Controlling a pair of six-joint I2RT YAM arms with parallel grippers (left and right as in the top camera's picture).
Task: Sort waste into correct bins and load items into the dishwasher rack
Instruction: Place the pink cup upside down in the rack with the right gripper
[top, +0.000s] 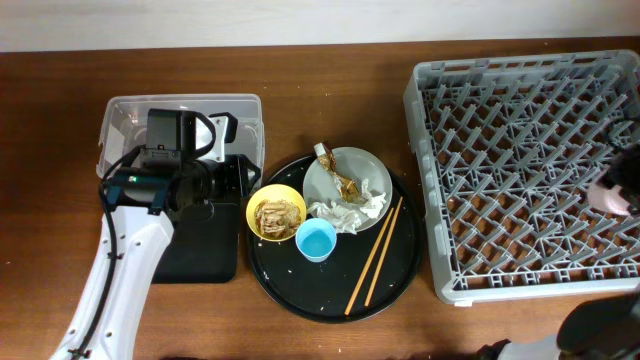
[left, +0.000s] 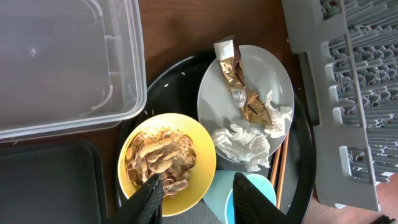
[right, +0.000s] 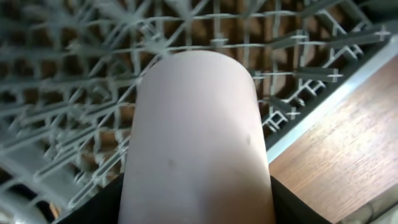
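My left gripper (left: 202, 200) is open above the round tray, one finger over the yellow bowl (left: 205, 168) of brown food scraps (left: 158, 155), the other over the light blue cup (left: 217, 190). Beyond them the pale plate (left: 217, 93) carries a gold-brown wrapper (left: 239, 87) and crumpled tissues (left: 245, 143). Two chopsticks (top: 375, 255) lie beside the plate. My right gripper (right: 196, 205) is shut on the pink cup (right: 193, 137), held over the right side of the grey dishwasher rack (top: 530, 170).
The clear box (top: 120, 110) stands at the back left, with the shallow black tray (top: 200, 255) in front of it under my left arm. The large round black tray (top: 300, 290) holds the dishes. Bare wood runs along the rack's edge (right: 336, 143).
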